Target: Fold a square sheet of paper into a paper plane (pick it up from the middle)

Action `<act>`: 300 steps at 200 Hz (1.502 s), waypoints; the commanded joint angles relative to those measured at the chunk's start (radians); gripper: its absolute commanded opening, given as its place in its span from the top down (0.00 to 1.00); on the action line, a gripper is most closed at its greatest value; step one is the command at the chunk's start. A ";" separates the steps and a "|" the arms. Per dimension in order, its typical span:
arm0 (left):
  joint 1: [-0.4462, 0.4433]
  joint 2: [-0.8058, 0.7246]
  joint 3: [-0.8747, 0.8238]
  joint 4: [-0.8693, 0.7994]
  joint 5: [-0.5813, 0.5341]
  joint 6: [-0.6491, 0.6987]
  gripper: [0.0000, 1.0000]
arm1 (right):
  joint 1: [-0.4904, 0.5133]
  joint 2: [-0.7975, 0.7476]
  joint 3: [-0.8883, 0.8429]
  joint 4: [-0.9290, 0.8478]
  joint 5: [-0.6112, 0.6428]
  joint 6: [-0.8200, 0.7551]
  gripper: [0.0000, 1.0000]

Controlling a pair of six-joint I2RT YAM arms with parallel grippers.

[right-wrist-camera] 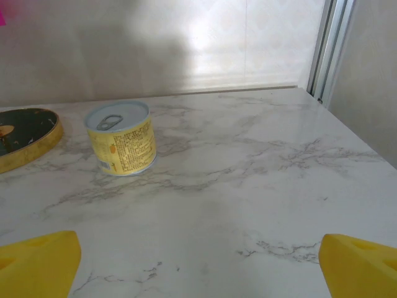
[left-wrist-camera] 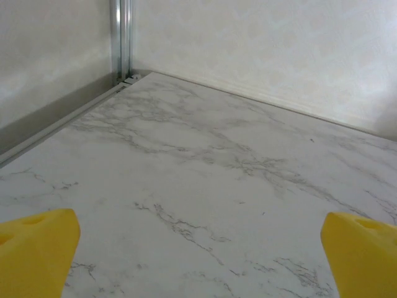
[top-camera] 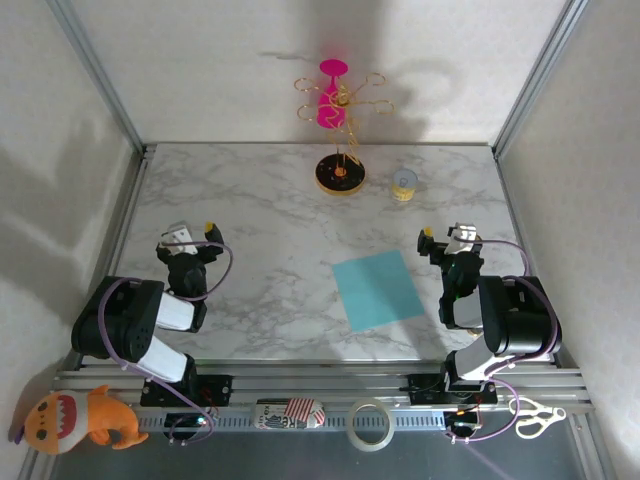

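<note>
The square sheet of paper (top-camera: 378, 290), plain teal-blue, lies flat on the marble table (top-camera: 260, 220), right of centre and near the front edge. A paper plane is out of view. My left gripper (top-camera: 192, 233) is raised at the left side, far from the sheet. It is open, and in the left wrist view its yellow fingertips (left-wrist-camera: 37, 248) stand wide apart over bare marble. My right gripper (top-camera: 446, 236) sits just right of the sheet's far corner. It is open too, with nothing between its fingertips (right-wrist-camera: 363, 261).
A round black-and-yellow stand base (top-camera: 340, 175) with gold wire arms and a pink glass (top-camera: 331, 100) stands at the back centre. A yellow can (right-wrist-camera: 121, 138) is to its right. Past the front edge lie a plush toy (top-camera: 80, 420), a tape roll (top-camera: 368, 425) and scissors (top-camera: 535, 420).
</note>
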 commanded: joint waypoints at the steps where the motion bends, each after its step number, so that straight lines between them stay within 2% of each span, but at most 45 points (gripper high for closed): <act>1: -0.010 0.009 0.019 0.004 -0.022 0.013 0.01 | -0.005 0.003 0.016 0.013 -0.011 0.009 0.01; 262: -0.010 0.008 0.018 0.007 -0.019 0.014 0.01 | -0.005 0.003 0.016 0.018 -0.009 0.009 0.01; 286: -0.011 -0.032 0.005 0.000 -0.024 0.013 0.01 | -0.004 -0.058 0.050 -0.091 -0.038 -0.003 0.01; 300: -0.011 -0.096 0.004 -0.053 -0.066 -0.002 0.01 | -0.004 -0.102 0.087 -0.170 -0.046 -0.007 0.01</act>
